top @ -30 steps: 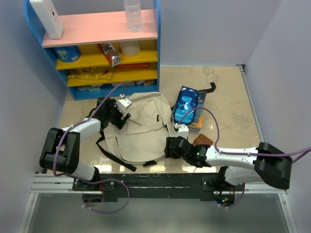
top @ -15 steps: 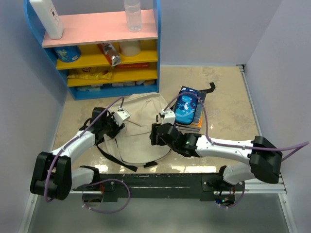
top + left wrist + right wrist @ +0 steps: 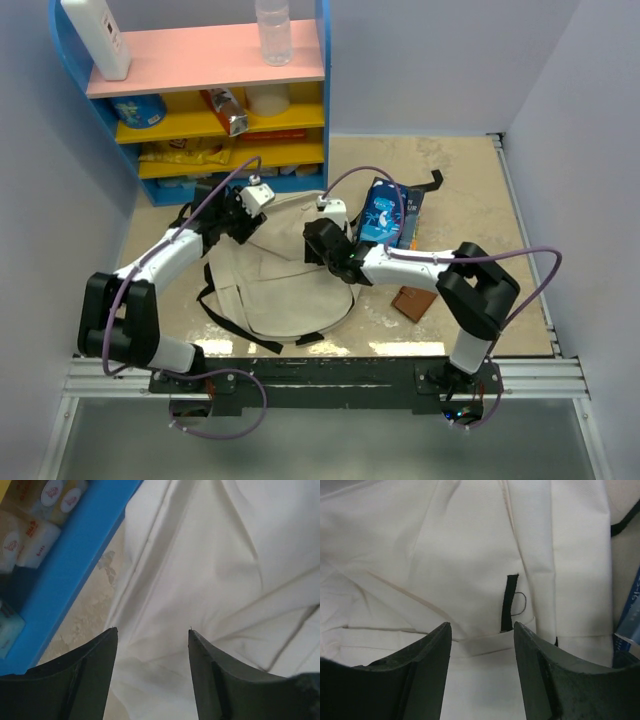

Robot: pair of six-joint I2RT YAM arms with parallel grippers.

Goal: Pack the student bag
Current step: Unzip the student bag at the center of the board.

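From above, the student bag [image 3: 282, 288] lies flat on the table [image 3: 470, 200], just before the blue shelf [image 3: 190, 60]. It is creased cream canvas with black straps [image 3: 240, 328]. In the left wrist view, the left gripper [image 3: 152, 630] stands released over the cream cloth, grasping nothing. In the right wrist view, the right gripper [image 3: 482, 625] is released too, above a small black tab [image 3: 508, 602] sewn on the bag.

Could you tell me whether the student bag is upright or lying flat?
Lying flat: the student bag spreads wide across the table top.

White arm links [image 3: 165, 255], black joints [image 3: 480, 285], purple cables [image 3: 362, 168], dark tapered jaws
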